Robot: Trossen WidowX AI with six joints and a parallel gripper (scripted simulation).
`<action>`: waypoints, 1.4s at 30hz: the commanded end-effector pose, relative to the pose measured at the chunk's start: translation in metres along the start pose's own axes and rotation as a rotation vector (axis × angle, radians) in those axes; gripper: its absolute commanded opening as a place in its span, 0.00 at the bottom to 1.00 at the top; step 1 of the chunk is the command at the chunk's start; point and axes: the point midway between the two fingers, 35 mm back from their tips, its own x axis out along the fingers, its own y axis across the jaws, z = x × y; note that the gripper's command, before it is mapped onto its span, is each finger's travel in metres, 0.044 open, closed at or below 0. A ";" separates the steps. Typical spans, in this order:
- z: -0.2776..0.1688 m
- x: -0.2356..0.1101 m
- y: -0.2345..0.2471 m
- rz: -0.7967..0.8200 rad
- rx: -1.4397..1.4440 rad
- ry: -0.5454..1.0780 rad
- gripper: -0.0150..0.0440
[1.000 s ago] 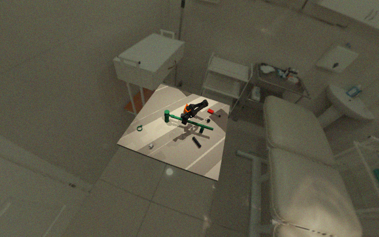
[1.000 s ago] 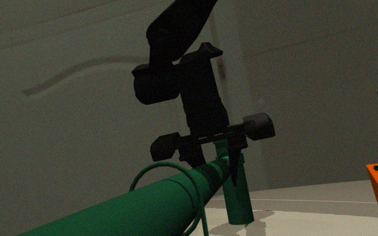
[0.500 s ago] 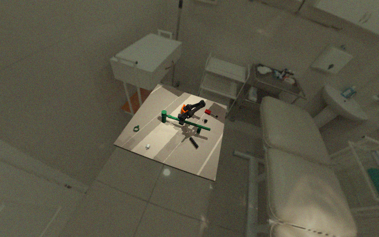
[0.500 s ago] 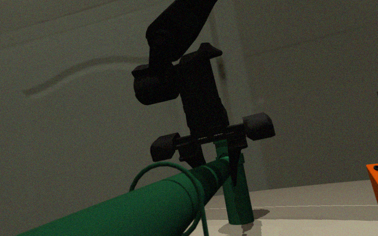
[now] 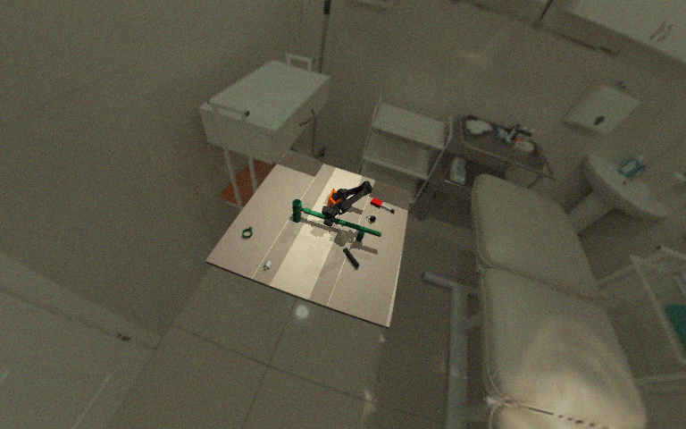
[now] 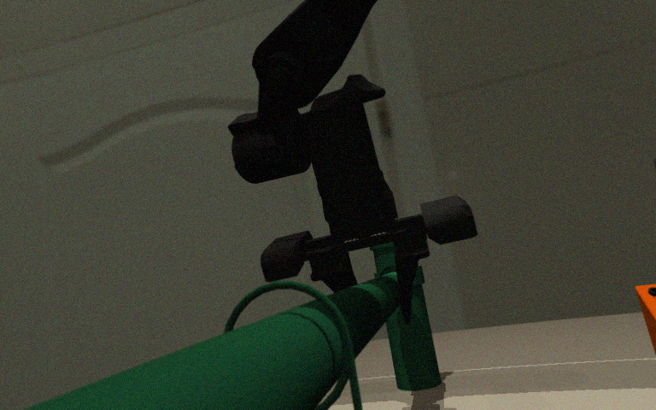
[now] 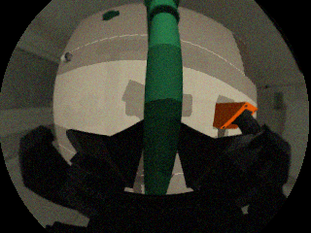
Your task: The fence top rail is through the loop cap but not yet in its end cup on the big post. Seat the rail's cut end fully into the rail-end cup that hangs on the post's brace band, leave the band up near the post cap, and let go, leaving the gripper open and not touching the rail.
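Rail: the green top rail [image 5: 348,225] lies level above the pale board [image 5: 303,282], running from the big post at the left to the smaller post at the right, with its right end sticking out past that post.
Gripper: the black gripper [image 6: 374,284] comes down on the rail from above, its jaws clamped on the rail about midway along; in the wrist view the rail [image 7: 162,104] runs straight up between the two dark fingers.
Big post: the thick green post [image 5: 296,209] stands upright near the board's left side, and the rail's left end meets it near the top.
Cut end: from where I stand it is too small and dim to tell whether that end sits fully inside its cup or only against it.
Loop cap: a thin green ring [image 6: 333,319] circles the rail close to the exterior camera.
Smaller post: a short green post [image 5: 360,235] carries the rail on the right.
Arm: the dark arm [image 5: 356,193] reaches over from its orange base [image 5: 330,197] behind the rail.
Loose bits: a green ring [image 5: 246,232] lies well to the left of the big post, a small pale cylinder [image 5: 266,264] near the front edge, a black bar [image 5: 350,257] in front of the smaller post, a red block [image 5: 376,202] behind it.
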 end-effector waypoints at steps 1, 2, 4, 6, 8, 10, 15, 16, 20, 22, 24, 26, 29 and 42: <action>0.002 -0.001 0.000 0.003 0.000 -0.005 0.25; 0.000 0.000 0.000 0.000 0.000 0.000 0.25; 0.000 0.000 0.000 0.000 0.000 0.000 0.25; 0.000 0.000 0.000 0.000 0.000 0.000 0.25; 0.000 0.000 0.000 0.000 0.000 0.000 0.25; 0.001 0.000 0.000 0.000 0.000 0.000 0.25; 0.003 0.000 0.000 0.000 0.000 -0.001 0.25; 0.003 0.000 0.000 0.000 0.000 -0.001 0.25; 0.006 -0.001 0.000 0.000 0.000 -0.001 0.25; 0.007 -0.001 0.001 0.000 0.000 -0.001 0.25; 0.008 -0.002 0.001 0.000 0.000 -0.001 0.25; 0.008 -0.002 0.001 0.000 0.000 -0.001 0.25; 0.010 -0.003 0.001 0.000 0.000 -0.001 0.25; 0.014 -0.007 0.005 0.000 0.000 -0.001 0.25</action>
